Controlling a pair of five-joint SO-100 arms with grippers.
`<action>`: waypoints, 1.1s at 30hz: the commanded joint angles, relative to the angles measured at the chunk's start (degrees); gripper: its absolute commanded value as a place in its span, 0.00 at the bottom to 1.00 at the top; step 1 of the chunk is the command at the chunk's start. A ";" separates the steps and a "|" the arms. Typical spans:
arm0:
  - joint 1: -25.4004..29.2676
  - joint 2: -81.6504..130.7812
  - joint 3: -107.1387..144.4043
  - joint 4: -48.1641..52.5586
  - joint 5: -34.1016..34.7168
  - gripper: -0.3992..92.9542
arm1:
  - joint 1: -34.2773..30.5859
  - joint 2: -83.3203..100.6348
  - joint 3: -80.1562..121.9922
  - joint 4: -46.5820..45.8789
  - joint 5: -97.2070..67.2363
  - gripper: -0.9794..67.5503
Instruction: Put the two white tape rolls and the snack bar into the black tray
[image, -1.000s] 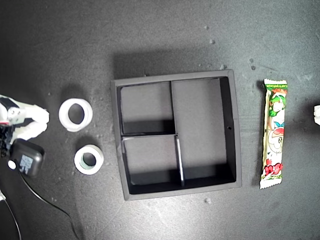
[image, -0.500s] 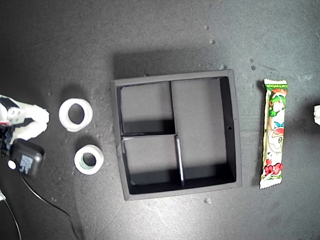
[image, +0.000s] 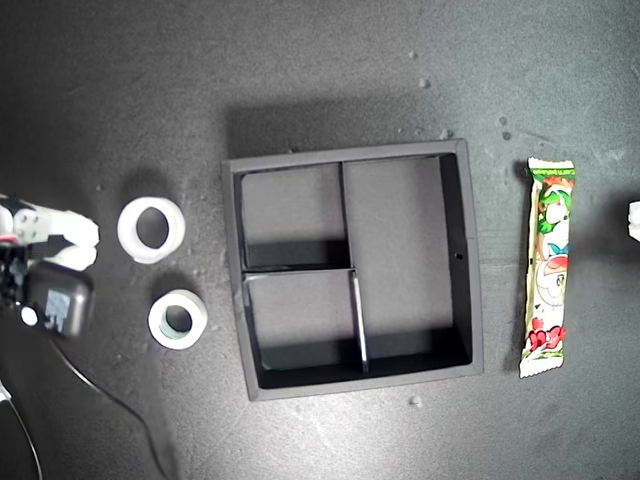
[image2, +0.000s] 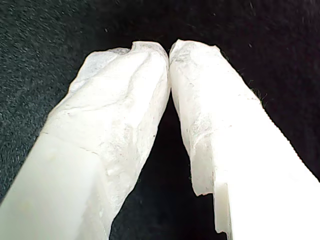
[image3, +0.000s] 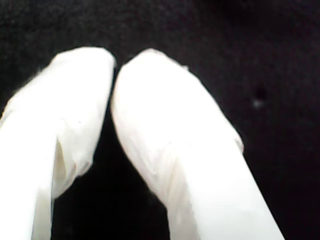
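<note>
While both tape rolls (image: 151, 229) (image: 178, 319) and the bar (image: 547, 268) lie on the surface outside the empty tray (image: 476, 262), my first gripper (image2: 169, 50) and second gripper (image3: 116, 62) have their fingers closed on nothing, so nothing is done.

Exterior view is evenly lit and sharp, the tray (image: 352, 155) throwing a soft shadow up the frame while its walls darken the lower edge of each compartment. The snack bar (image: 548, 268) wrapper shows a slight gloss. Both wrist views are dim behind, with my first gripper (image2: 168, 50) bright but textured and my second gripper (image3: 116, 65) blown out and blurred.
</note>
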 joint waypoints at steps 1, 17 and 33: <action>3.08 2.90 3.43 -3.16 -1.05 0.00 | -0.26 0.26 0.70 -1.67 -1.41 0.01; 2.99 2.90 3.43 -1.67 -2.37 0.00 | 6.77 0.26 0.62 -24.87 -15.21 0.01; -1.32 -1.49 -19.25 4.22 13.45 0.03 | 7.29 -13.18 -29.88 -25.14 -34.19 0.01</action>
